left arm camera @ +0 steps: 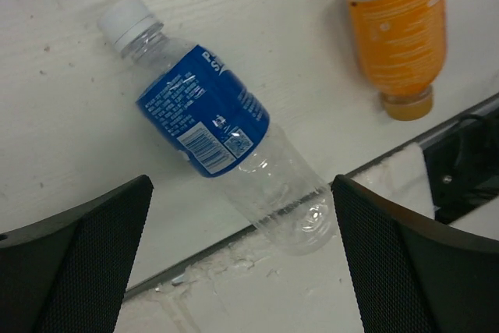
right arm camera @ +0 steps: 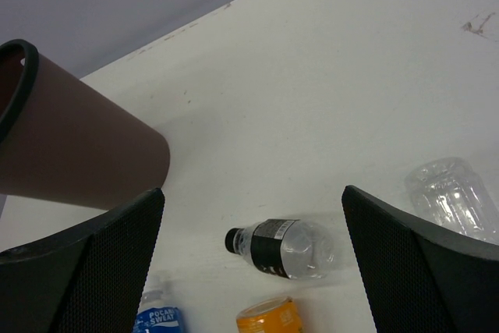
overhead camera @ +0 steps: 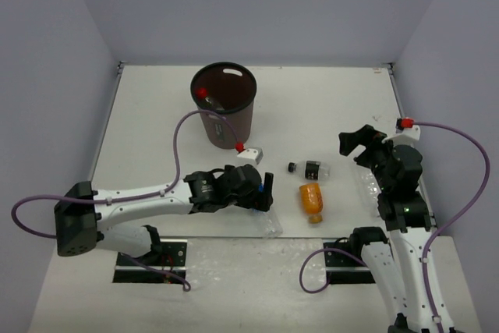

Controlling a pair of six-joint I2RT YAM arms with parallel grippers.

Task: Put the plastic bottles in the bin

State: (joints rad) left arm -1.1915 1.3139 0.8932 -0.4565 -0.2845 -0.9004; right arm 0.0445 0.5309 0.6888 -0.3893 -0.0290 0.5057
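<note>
Item: plastic bottles, five, and bin.

- Bin [overhead camera: 231,127]: round, dark maroon-brown, upright at the far left of the bench [overhead camera: 327,99].
- Red-topped bottle [overhead camera: 213,102]: clear, lay inside the bin against its left wall. Its label could not be read.
- Blue-labelled bottle [left arm camera: 210,126]: clear with a white cap, on its side at the near edge of the bench. Its base lay over the seam there. It was near and to the right of the bin.
- Orange bottle [overhead camera: 311,200]: on its side just right of the blue-labelled bottle, apart from it, cap towards the near edge.
- Black-labelled bottle [overhead camera: 309,168]: clear with a black cap, on its side just beyond the orange bottle, cap pointing left.
- Plain clear bottle [right arm camera: 452,196]: on its side to the right of the black-labelled bottle, beside the right arm and partly hidden by it from above.
- Left fingers [left arm camera: 86,271]: spread wide apart and holding nothing. They were above the blue-labelled bottle, whose clear lower half showed between them without contact.
- Right fingers [right arm camera: 429,271]: spread wide apart and holding nothing, raised at the right of the bench. They faced left towards the bin, the black-labelled bottle and the orange bottle.
</note>
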